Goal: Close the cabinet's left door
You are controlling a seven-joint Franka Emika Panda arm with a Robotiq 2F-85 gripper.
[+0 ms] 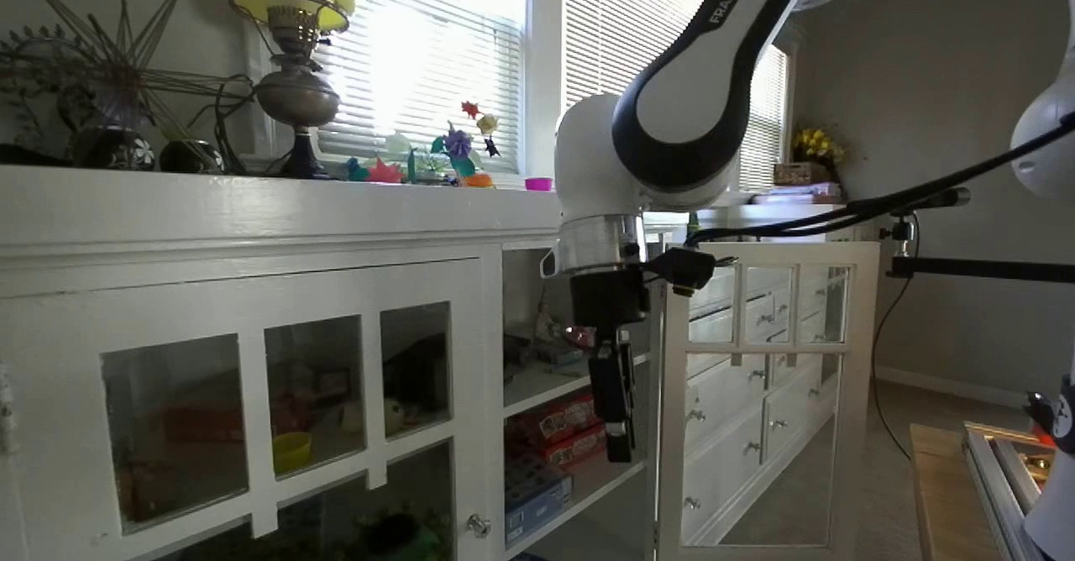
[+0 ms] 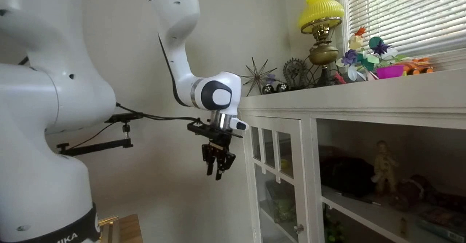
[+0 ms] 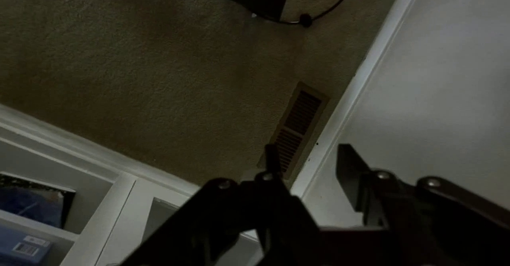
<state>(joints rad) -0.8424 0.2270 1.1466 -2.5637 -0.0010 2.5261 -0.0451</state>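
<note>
Holds pincer [image 3: 308, 150] spread | hangs near apparently closed left door [image 1: 255, 418] | risks cracked panes [image 1: 316, 389] from needless pushing, or scraped wall [image 3: 430, 106] from careless retreat

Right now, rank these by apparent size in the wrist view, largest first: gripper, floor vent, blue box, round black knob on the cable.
1. Gripper
2. Floor vent and blue box, order unsure: the gripper hides part of the first, the picture's edge cuts the second
3. Round black knob
</note>
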